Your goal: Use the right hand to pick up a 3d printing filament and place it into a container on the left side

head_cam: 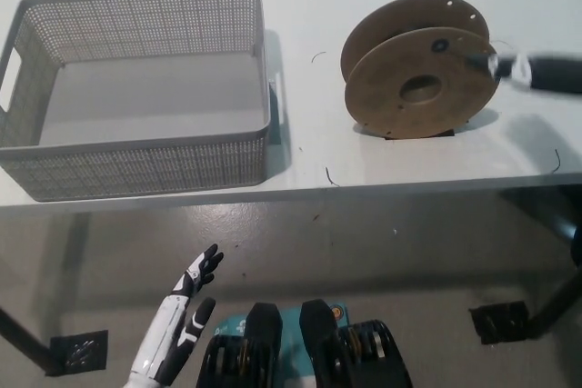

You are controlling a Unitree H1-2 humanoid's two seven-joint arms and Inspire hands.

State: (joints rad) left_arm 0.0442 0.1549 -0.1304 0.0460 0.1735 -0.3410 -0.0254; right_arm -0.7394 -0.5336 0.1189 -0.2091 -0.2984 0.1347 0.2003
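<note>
Now right hand [536, 71] reaches beside the filament spool [420, 68], grip unclear; left hand [177, 333] open, low.

Filament spool [420, 90]: brown cardboard, two round flanges, standing upright on its edge, dark centre hole facing the camera. It sits on the right part of the white counter [300, 24], close to the front edge. Basket [136, 152]: grey perforated plastic, rectangular, open top, nothing inside, on the counter's left part, well apart from the spool.
</note>
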